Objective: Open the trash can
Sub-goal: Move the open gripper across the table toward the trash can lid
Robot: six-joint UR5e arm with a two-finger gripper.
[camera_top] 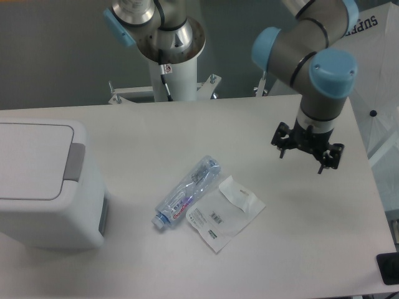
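The trash can point(43, 187) is a large boxy white bin at the left edge of the table. Its flat white lid point(31, 161) is down, with a grey push tab point(76, 162) on its right side. My gripper point(307, 154) hangs above the right part of the table, far to the right of the bin. Its fingers point(282, 147) point down and stand apart, with nothing between them.
A clear plastic bottle point(187, 192) with a blue cap lies on its side mid-table. A clear plastic bag point(224, 213) with a label lies right beside it. The white robot base point(171, 68) stands at the table's back edge. A dark object point(389, 269) sits at the front right corner.
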